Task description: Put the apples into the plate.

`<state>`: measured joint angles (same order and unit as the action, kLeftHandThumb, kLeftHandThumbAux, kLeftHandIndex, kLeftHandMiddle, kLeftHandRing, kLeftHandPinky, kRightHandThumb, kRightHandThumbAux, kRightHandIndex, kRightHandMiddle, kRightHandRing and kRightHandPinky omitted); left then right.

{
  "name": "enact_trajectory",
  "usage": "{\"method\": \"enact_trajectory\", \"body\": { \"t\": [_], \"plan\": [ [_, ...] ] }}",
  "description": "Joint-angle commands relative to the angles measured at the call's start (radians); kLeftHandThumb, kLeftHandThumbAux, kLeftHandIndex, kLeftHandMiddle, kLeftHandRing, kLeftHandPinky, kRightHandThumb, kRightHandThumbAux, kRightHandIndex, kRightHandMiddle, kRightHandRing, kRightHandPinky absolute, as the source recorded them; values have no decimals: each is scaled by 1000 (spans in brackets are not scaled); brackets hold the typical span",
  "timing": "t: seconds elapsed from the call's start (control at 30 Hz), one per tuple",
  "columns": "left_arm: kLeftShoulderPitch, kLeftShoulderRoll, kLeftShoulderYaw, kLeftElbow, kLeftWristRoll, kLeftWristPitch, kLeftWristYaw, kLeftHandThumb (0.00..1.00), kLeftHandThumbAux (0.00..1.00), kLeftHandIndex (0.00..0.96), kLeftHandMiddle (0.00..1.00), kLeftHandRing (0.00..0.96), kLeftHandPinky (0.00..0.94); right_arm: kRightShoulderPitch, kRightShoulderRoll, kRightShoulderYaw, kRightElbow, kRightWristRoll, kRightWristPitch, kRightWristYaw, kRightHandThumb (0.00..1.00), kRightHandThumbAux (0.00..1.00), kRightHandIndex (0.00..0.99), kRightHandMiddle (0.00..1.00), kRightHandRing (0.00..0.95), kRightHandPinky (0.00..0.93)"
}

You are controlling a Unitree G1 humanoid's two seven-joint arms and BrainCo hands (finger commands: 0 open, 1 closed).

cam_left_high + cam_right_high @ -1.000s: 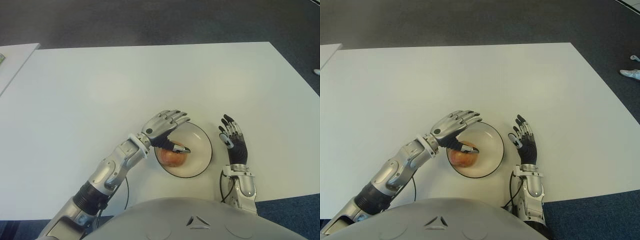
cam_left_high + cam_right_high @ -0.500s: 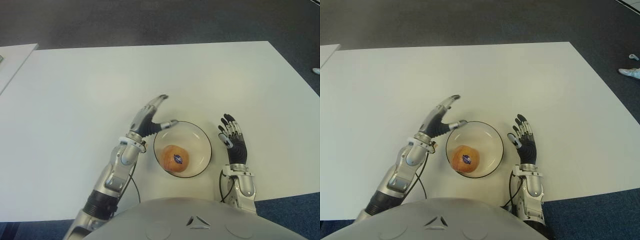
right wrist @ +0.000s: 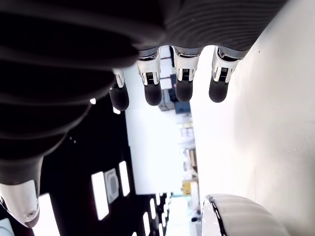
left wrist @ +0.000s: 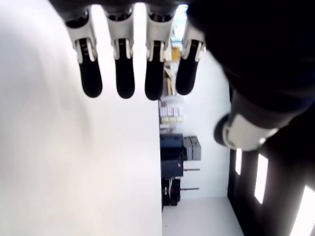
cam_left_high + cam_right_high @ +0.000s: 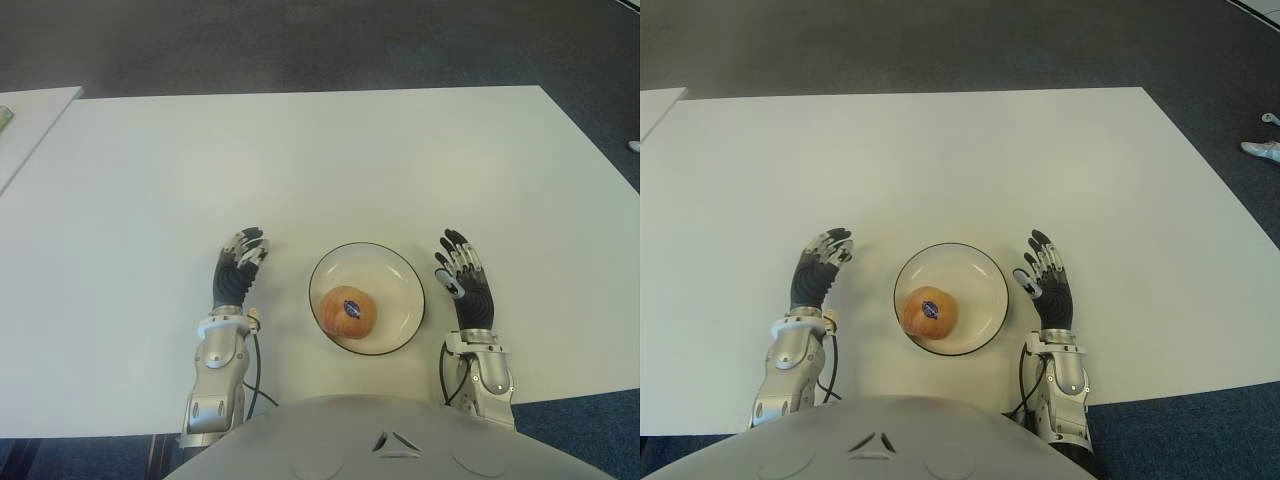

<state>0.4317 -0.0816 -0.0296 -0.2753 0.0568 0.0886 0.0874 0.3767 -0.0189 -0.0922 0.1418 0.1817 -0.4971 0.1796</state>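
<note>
Beside the plate (image 5: 405,282), one on either side, the left hand (image 5: 236,278) and right hand (image 5: 466,283) show with fingers (image 4: 123,73) partly curled on the left and slightly bent on the right, released, gripping nothing. Inside the plate, toward the left hand's side, sits the one apple (image 5: 348,312) on view. No other apple shows on the white surface (image 5: 330,160), so the job looks finished; the wise course is to hold both hands well clear of the plate's rim. Neither palm touches the surface.
</note>
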Motion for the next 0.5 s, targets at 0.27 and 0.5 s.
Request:
{"method": "enact_trajectory", "body": {
  "t": [0.27, 0.5],
  "plan": [
    [22, -7, -29, -15, 34, -46, 35, 72, 572, 237, 243, 258, 275, 44, -3, 10, 49, -6, 70, 5, 223, 578, 97, 112, 56, 66],
    [99, 5, -53, 81, 55, -179, 45, 44, 559, 258, 234, 228, 226, 49, -14, 8, 42, -3, 82, 14, 199, 574, 94, 105, 50, 63]
  ]
}}
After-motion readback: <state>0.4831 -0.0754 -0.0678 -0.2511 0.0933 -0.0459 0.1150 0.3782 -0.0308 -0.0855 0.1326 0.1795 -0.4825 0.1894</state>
